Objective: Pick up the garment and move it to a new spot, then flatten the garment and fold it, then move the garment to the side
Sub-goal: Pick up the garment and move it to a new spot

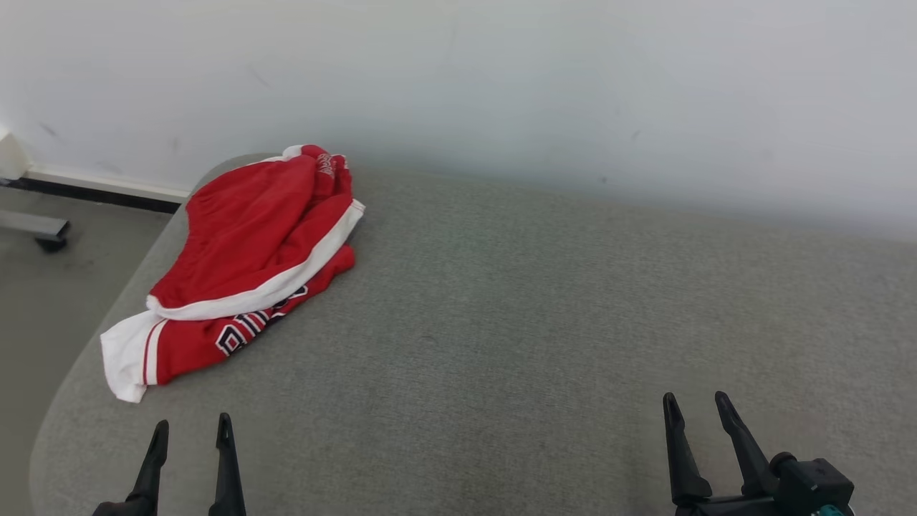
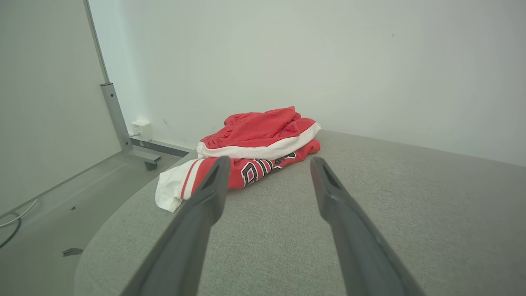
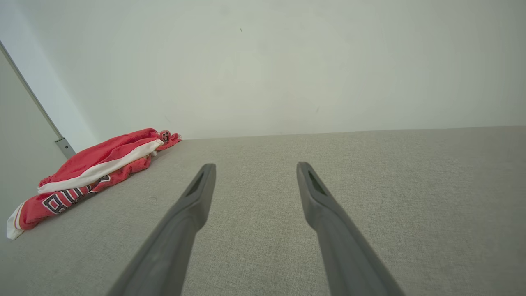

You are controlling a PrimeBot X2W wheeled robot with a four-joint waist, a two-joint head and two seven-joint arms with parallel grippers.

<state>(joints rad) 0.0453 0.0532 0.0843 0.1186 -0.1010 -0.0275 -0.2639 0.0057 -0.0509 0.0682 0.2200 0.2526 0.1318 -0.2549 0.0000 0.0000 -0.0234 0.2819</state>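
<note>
Grey tabletop (image 1: 544,308) is stretching across your head view, the crumpled garment (image 1: 243,265) lying at ten o'clock by its edge, left gripper (image 1: 193,430) and right gripper (image 1: 695,408) hanging spread, empty. Left wrist view is facing it at twelve, a wheeled post (image 2: 117,119) standing beyond; a shallow pinch is likely going to drag cloth overboard. Right wrist view is showing it at nine.

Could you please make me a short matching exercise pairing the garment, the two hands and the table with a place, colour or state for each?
1. garment
2. left hand
3. right hand
4. table

A. open, at the head view's lower right
B. grey fabric surface
C. red and white, crumpled near the table's far left corner
D. open, at the head view's lower left

Pairs: 1-C, 2-D, 3-A, 4-B
</note>
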